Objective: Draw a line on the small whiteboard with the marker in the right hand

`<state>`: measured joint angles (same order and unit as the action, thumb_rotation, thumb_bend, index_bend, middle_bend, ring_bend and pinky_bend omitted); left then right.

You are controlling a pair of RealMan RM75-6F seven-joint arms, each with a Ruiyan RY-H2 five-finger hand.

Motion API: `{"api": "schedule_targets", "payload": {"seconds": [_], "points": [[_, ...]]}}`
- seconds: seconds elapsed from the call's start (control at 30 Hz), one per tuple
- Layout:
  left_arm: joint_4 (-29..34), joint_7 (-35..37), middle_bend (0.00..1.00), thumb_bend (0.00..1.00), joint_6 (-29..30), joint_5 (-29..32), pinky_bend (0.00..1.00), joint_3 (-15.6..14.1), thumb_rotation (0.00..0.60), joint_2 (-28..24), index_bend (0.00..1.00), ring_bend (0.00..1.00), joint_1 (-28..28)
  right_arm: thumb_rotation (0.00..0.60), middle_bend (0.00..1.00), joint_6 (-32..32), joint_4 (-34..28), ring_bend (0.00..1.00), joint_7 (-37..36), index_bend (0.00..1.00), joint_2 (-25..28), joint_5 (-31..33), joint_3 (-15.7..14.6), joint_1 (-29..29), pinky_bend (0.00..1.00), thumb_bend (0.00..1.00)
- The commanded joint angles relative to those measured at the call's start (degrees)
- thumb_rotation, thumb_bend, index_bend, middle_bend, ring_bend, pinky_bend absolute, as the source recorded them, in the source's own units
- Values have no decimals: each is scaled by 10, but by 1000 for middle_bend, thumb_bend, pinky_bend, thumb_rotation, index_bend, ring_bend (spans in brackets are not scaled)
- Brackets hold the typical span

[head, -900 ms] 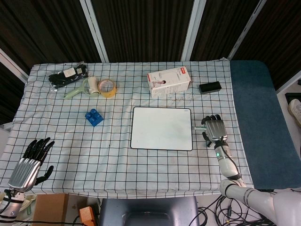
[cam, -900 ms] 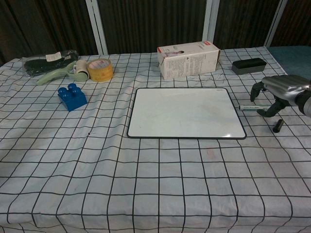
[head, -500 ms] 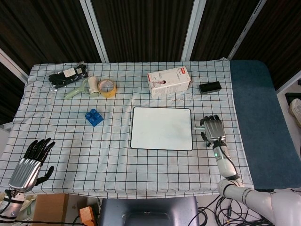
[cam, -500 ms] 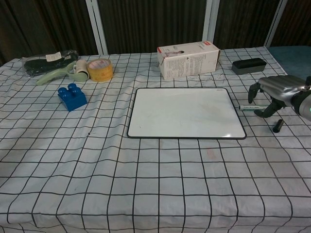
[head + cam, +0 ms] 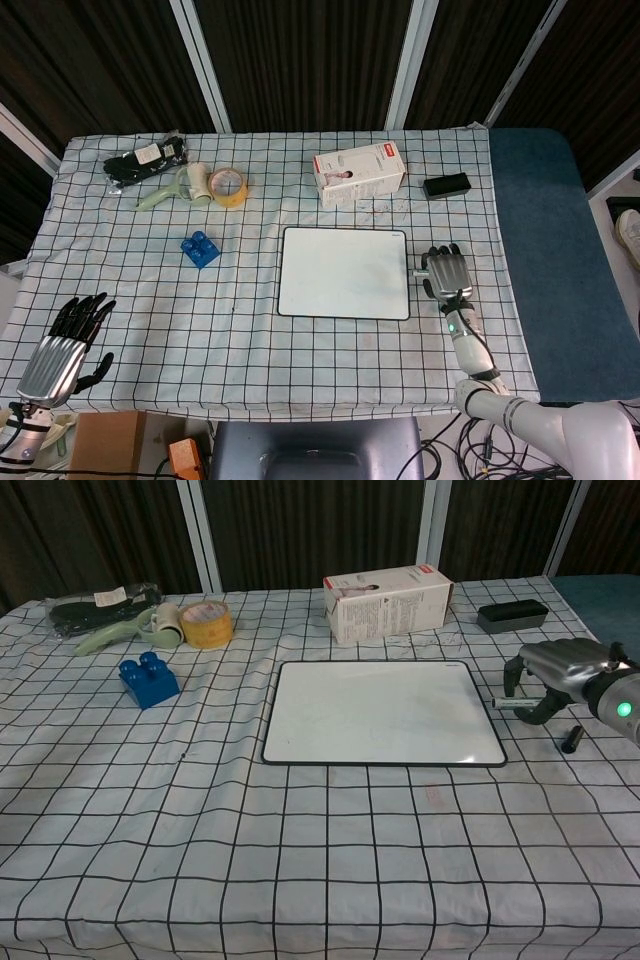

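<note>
The small whiteboard (image 5: 345,272) (image 5: 380,712) lies flat in the middle of the checked cloth, its surface blank. Just off its right edge the marker (image 5: 420,271) (image 5: 508,703) lies on the cloth, blunt end toward the board. My right hand (image 5: 447,272) (image 5: 560,665) arches over the marker's other half, fingers curved down on one side and thumb on the other, with a gap still showing around the barrel. The marker's black cap (image 5: 571,739) lies beside the hand. My left hand (image 5: 60,350) hovers at the table's near left corner, fingers spread, holding nothing.
At the back stand a white and red box (image 5: 358,172) (image 5: 388,602) and a black eraser (image 5: 446,185) (image 5: 512,616). Back left hold a yellow tape roll (image 5: 228,186), a green-handled tool (image 5: 165,192) and a black bag (image 5: 145,160). A blue brick (image 5: 200,248) sits left of the board.
My right hand has slid a little left along the marker toward the board and lowered over it. The marker, board and left hand have not moved.
</note>
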<state>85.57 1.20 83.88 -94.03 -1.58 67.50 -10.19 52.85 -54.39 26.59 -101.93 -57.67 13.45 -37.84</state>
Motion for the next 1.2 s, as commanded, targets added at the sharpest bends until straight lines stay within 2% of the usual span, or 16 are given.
{"api": "schedule_targets", "payload": {"seconds": [0.03, 0.63, 0.77, 0.93, 1.2], "points": [[0, 1, 0, 412, 0, -1, 23, 0, 600, 0, 0, 0, 0, 600, 301, 1, 1, 218, 3, 472, -2, -1, -1, 0, 190, 342], [0, 13, 0, 412, -5, 2, 23, 0, 600, -5, 0, 0, -2, 600, 347, 22, 1, 267, 53, 556, -9, -2, -10, -1, 200, 346], [0, 14, 0, 413, -5, 2, 23, 0, 600, -5, 0, 0, -2, 600, 382, 32, 6, 311, 66, 615, -12, -8, -14, -1, 232, 351], [-1, 15, 0, 412, -5, 2, 23, 0, 600, -5, 0, 0, -2, 600, 474, 41, 11, 419, 77, 732, -15, -11, -14, 0, 295, 357], [-1, 15, 0, 413, -6, 1, 24, 0, 600, -5, 0, 0, -2, 600, 527, 42, 27, 473, 78, 799, -22, -20, -20, 4, 336, 362]]}}
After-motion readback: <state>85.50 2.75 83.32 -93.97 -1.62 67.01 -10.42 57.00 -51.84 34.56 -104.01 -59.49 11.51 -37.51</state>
